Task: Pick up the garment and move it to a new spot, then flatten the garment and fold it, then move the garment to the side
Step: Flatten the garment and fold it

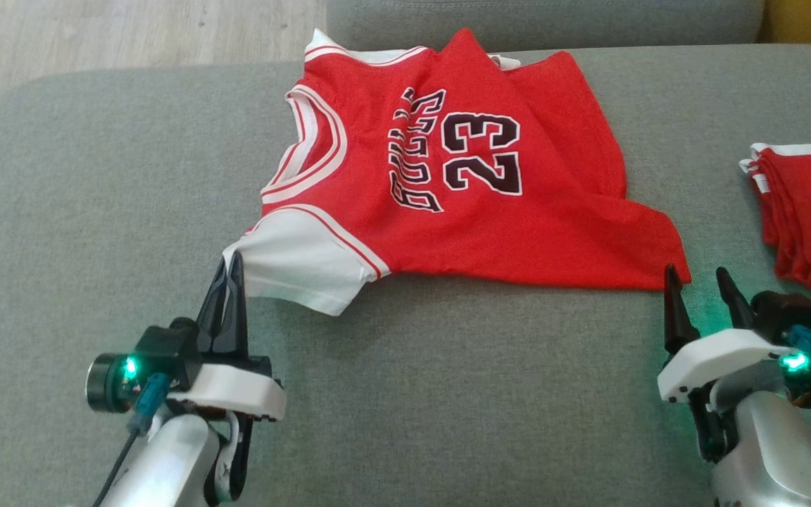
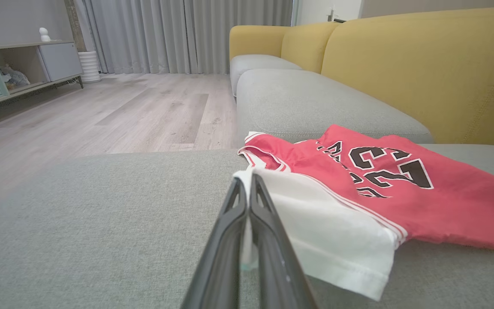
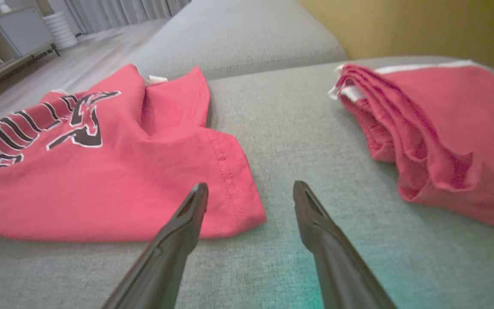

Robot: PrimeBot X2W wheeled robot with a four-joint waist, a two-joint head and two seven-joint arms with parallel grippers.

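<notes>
Grey sofa cushion (image 1: 448, 394) is my work surface: a wide, flat seat in woven fabric, with a mustard-yellow backrest (image 2: 423, 64) rising behind it and a second grey seat (image 2: 264, 64) further along. Past the cushion's rounded edge I see a pale wood-plank floor (image 2: 122, 111), long grey curtains (image 2: 165, 34) and a low sideboard (image 2: 19, 68) with mint drawers against the wall. The red jersey (image 1: 518, 232) lies spread across the middle of the cushion, its number 23 facing up, neck toward my left and hem toward my right, with some cloth bunched along the far edge. My left fingers (image 1: 233, 310) are clamped together on the outer edge of its white sleeve (image 1: 307, 267). My right fingers (image 1: 674, 313) stand spread apart with nothing between them, their tips just beside the jersey's near hem corner; I cannot tell whether they touch it. A folded red garment (image 1: 810, 218) sits apart at the cushion's right.
</notes>
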